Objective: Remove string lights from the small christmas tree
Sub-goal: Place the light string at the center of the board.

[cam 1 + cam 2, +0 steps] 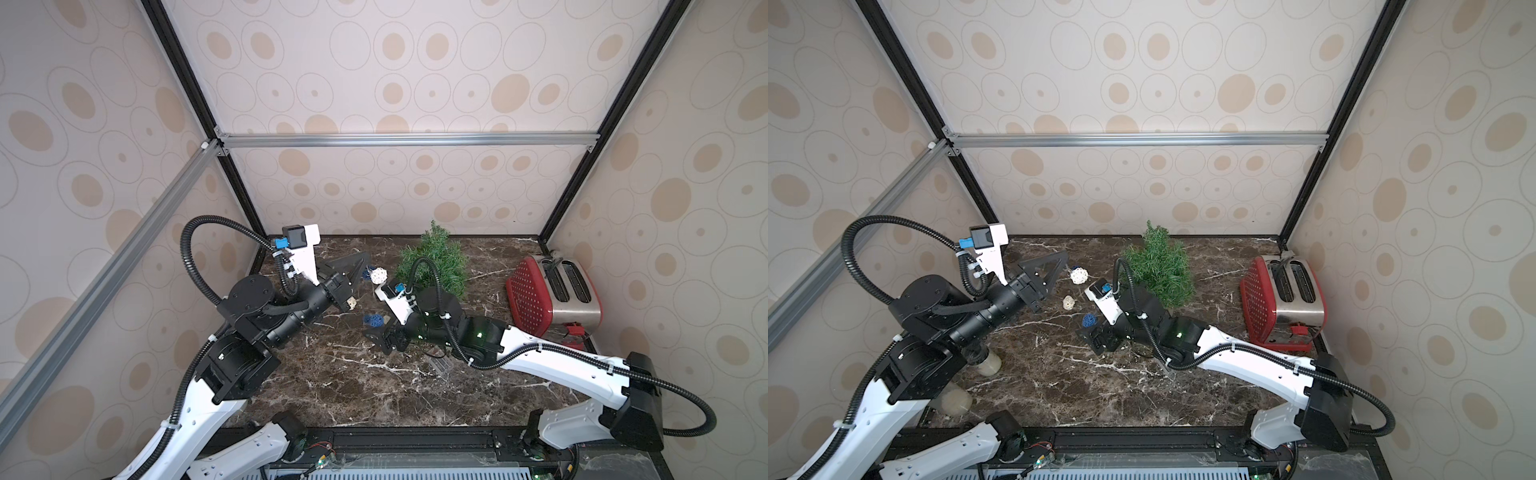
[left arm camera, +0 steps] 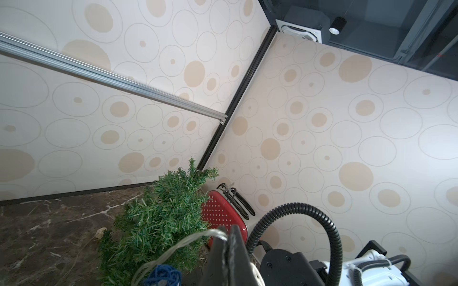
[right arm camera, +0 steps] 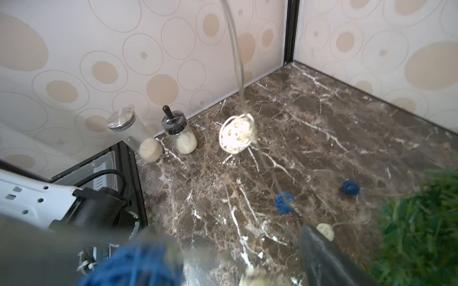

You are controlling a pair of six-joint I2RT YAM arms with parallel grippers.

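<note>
Left gripper (image 2: 226, 235): jaws closed on string lights (image 2: 173, 247) wire, balls (image 1: 1079, 275) trailing across tabletop (image 1: 353, 395) beside small christmas tree (image 1: 436, 257); tree's pot hidden behind right arm (image 1: 540, 357). Right gripper (image 1: 374, 338): jaws wide, blurred blue ball (image 3: 131, 267) between.

There is one small christmas tree (image 1: 436, 266). One red toaster (image 1: 552, 291) sits off to one side of the tree. Two clear jars sit well apart from the tree on its opposite side: a silver-lidded jar (image 3: 124, 123) and a black-lidded jar (image 3: 179, 133). One set of string lights (image 3: 242, 74) runs beside the tree. The right wrist view shows three blue balls (image 3: 284, 202) and three cream balls (image 3: 235, 133), one of each blurred.
</note>
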